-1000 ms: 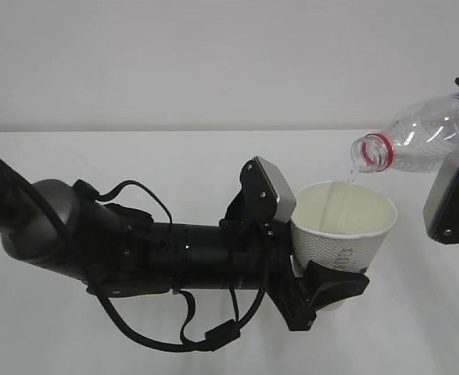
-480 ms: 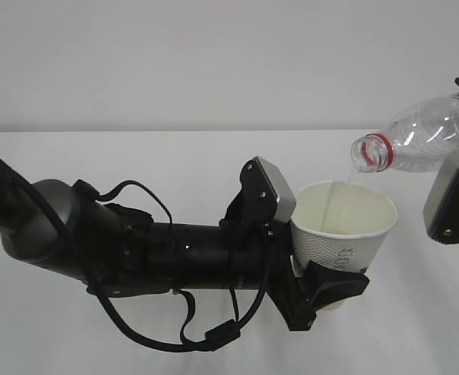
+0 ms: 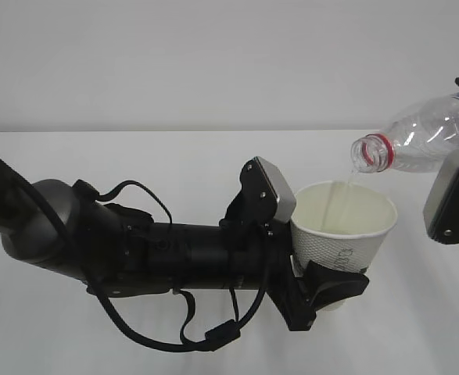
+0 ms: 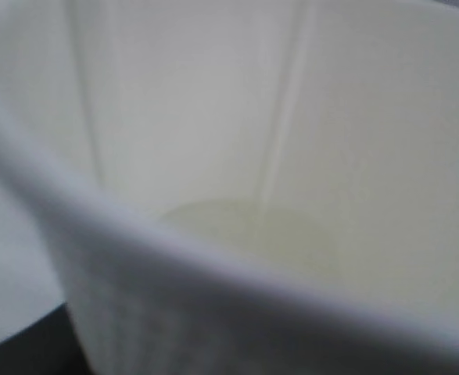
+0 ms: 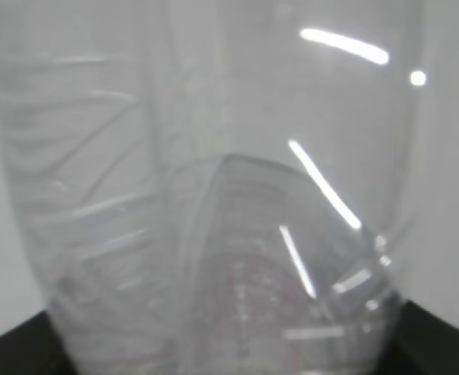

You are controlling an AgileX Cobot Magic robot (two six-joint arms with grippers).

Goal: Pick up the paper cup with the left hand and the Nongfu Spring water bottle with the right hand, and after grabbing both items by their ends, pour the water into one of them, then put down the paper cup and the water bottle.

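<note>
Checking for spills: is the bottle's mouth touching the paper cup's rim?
Apart. Exterior view shows the bottle's mouth above the paper cup rim, white background between.

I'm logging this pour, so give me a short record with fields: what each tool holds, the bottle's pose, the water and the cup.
left tool: closed around the lower part of the white tapered paper cup
right tool: holds the clear ribbed plastic bottle; fingertips in view at the right edge
bottle pose: tilted, red-ringed mouth down-left over the cup
water: thin stream falling into the cup
cup: upright, off the table
</note>
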